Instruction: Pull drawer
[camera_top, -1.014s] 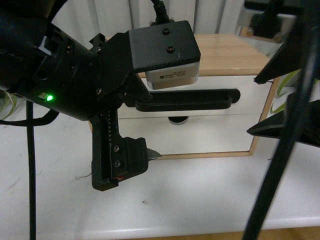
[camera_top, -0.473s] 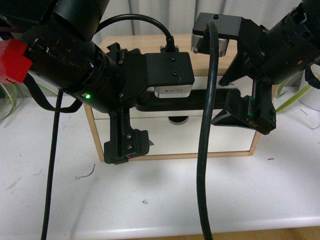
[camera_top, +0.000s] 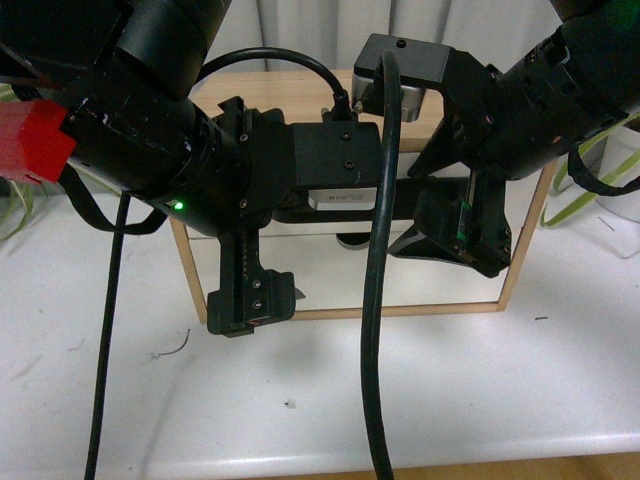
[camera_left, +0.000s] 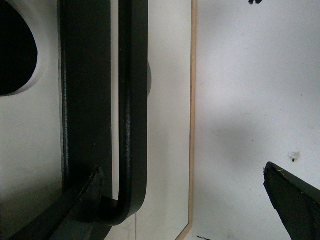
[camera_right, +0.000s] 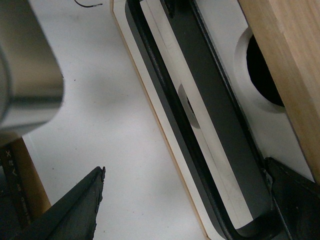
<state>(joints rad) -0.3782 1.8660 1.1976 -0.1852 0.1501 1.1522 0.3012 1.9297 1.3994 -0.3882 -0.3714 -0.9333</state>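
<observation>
Item: drawer (camera_top: 400, 285), front seemingly flush in wooden case behind handle (camera_left: 132, 100) | left gripper (camera_left: 181, 172): spread wide, straddling handle's end | right gripper (camera_right: 186, 166): likewise agape across handle | I judge: close squarely on bar, then pull straight out, level

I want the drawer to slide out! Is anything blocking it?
Nothing I can see. The left gripper and right gripper are open around the drawer's handle, with only bare table in front.
</observation>
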